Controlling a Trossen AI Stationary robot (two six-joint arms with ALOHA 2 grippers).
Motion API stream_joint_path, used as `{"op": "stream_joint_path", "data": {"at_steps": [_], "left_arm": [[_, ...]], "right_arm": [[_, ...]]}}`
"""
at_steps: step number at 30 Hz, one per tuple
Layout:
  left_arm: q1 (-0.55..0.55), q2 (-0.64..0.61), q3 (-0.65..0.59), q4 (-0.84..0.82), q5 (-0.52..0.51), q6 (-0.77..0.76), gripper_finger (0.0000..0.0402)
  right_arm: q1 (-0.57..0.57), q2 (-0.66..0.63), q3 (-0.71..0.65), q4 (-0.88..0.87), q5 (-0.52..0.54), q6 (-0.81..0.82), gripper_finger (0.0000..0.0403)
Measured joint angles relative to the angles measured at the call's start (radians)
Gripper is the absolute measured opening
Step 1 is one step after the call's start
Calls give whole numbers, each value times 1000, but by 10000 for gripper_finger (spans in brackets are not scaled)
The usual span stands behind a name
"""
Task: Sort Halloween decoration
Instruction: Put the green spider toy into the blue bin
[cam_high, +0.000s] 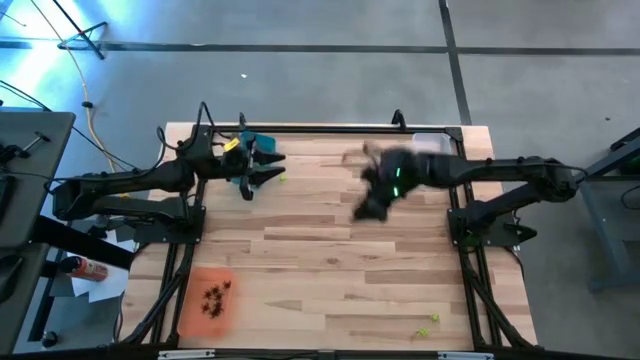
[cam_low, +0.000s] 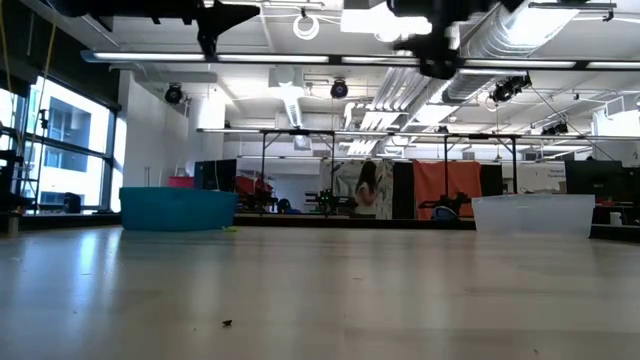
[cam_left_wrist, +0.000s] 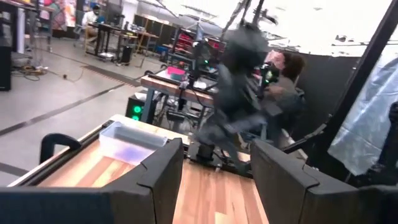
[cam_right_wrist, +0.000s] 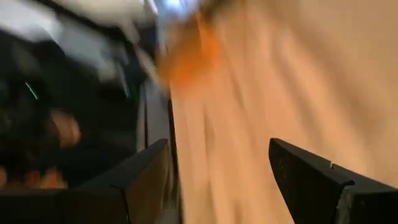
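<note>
On the table's (cam_high: 330, 260) left, dark trinkets (cam_high: 216, 297) lie clustered in the orange tray (cam_high: 192, 312), and the left gripper (cam_high: 268, 167) hangs by the teal tray (cam_high: 262, 141), jaws spread and empty. Mid-table the right gripper (cam_high: 368, 209), blurred, also has its jaws spread. Two lime green trinkets (cam_high: 428, 325) lie at the near right corner, across the table from the clear tray (cam_high: 432, 141).

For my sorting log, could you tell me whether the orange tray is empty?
Not empty: the high view shows dark trinkets clustered inside the orange tray.
</note>
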Motion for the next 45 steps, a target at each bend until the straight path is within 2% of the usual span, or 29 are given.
{"op": "stream_joint_path", "data": {"at_steps": [4,7,11,15,17,20,27,36,45], "left_arm": [[1,0,0,-1,-23,0,172],[1,0,0,-1,-24,0,172],[1,0,0,-3,-24,1,172],[1,0,0,-5,-24,1,172],[1,0,0,-5,-24,1,172],[1,0,0,-5,-24,1,172],[1,0,0,-5,-24,-18,172],[2,0,0,-10,-24,-52,172],[2,-1,0,-10,-24,-52,172]], "right_arm": [[222,7,-2,-286,53,127,271],[404,9,-39,-373,79,350,271],[639,9,-125,-337,78,789,271],[829,15,-249,-174,78,1228,271],[900,16,-312,-78,85,1401,271],[976,17,-391,-45,96,1601,271],[980,30,-432,-20,94,1619,260],[988,215,-432,115,74,1611,212],[987,289,-430,108,42,1598,172]]}}
